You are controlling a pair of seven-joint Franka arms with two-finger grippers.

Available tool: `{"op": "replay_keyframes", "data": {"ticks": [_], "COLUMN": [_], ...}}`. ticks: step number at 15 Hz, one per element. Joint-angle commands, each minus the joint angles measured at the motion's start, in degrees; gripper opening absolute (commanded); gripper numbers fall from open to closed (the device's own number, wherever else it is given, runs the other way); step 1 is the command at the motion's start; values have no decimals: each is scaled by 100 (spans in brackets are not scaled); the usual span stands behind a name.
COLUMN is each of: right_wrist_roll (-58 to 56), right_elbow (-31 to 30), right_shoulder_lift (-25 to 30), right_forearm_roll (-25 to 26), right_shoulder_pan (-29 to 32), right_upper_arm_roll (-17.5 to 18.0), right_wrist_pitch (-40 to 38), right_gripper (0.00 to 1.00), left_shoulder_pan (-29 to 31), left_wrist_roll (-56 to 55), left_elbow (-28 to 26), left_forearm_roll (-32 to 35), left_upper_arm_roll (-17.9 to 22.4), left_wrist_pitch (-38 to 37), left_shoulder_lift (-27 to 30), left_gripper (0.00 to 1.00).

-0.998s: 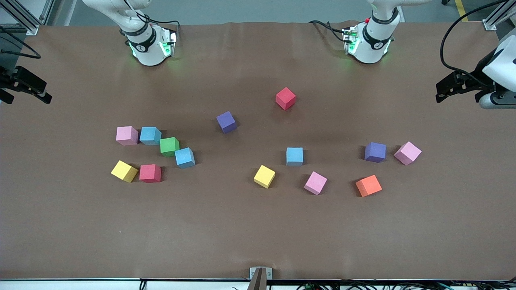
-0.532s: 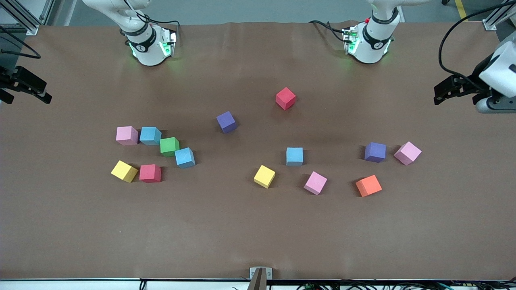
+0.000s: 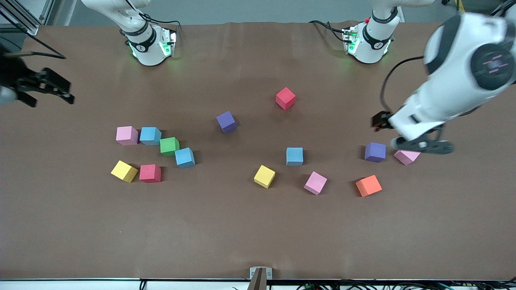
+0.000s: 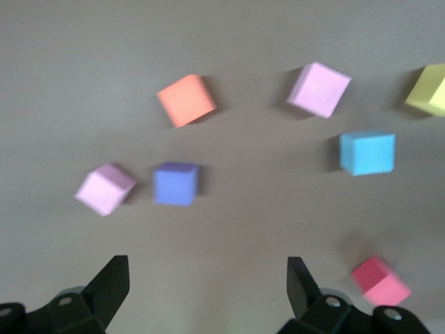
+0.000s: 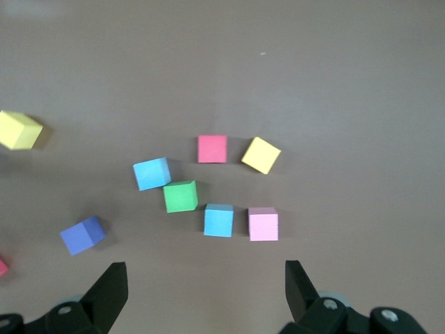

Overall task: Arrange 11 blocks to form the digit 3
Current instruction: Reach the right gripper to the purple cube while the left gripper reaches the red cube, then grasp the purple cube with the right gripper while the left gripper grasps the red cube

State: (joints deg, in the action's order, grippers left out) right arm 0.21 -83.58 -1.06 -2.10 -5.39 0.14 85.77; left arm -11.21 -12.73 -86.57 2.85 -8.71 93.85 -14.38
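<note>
Scattered matte cubes on a brown table (image 3: 258, 233); no part of the digit 3 is laid out yet.

The left gripper (image 4: 207, 296) hangs over the group at the left arm's end of the table, its two black fingers (image 4: 111, 284) spread wide and holding nothing. In the left wrist view the purple cube (image 4: 174, 184) and a pink cube (image 4: 104, 189) lie just ahead of the fingertips, side by side with a narrow gap. Past them lie the orange cube (image 4: 185, 100), a second pink cube (image 4: 319, 88), a light-blue cube (image 4: 367, 152) and part of a yellow cube (image 4: 430, 89). A red cube (image 4: 381, 280) lies off to one side of the fingers.

The right gripper (image 5: 205, 296) is over bare table at the right arm's end, fingers likewise spread and empty. Ahead of it sits a tight cluster: pink cube (image 5: 263, 224), blue cube (image 5: 218, 220), green cube (image 5: 181, 195), second blue cube (image 5: 151, 173), red cube (image 5: 212, 148) and yellow cube (image 5: 261, 154). A lone purple cube (image 5: 82, 234) lies aside.

Risks, as judged from this layout:
- Crowding: several cluster cubes touch or nearly touch, so a descending finger would probably land on or nudge a neighbour.
- Rotation: many cubes sit skewed, and jaws closing on corners could spin a cube out.
- Surplus: more cubes are present than the figure needs, so a wrong count is possible.
- Shared space: both arms reaching for the middle cubes could collide.
</note>
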Motion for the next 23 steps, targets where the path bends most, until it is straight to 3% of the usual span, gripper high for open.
{"op": "replay_keyframes", "data": {"ticks": [1, 5, 8, 13, 18, 23], "right_wrist_roll": [58, 32, -56, -47, -47, -56], "right_elbow": [35, 8, 52, -53, -1263, -3292], "right_shoulder_lift": [-359, -824, -1142, -1756, -1679, -1196], "right_forearm_roll": [-27, -19, 70, -1, -54, -106], "right_shoulder_pan": [-400, -927, -1385, -1859, -2308, -2870], "right_upper_arm_roll": [-31, -31, -40, -31, -23, 21], "right_wrist_pitch": [106, 133, 133, 281, 1598, 3890], "right_gripper": [100, 100, 100, 100, 100, 100], "left_shoulder_pan": [-442, -926, -1050, -1041, -1041, -1041], "left_wrist_roll": [-850, -2117, -2802, -3796, -5052, -5818], "left_elbow": [79, -358, -1148, -2467, -3452, -4305], "left_forearm_roll": [41, -90, -556, -575, -583, -584], "left_upper_arm_roll": [-7, -16, -129, -464, -798, -1141], "left_wrist_pitch": [317, 371, 703, 1687, 2680, 3885], "left_shoulder_lift": [-450, -584, -330, 145, 471, 471], "left_gripper": [100, 100, 100, 100, 100, 100]}}
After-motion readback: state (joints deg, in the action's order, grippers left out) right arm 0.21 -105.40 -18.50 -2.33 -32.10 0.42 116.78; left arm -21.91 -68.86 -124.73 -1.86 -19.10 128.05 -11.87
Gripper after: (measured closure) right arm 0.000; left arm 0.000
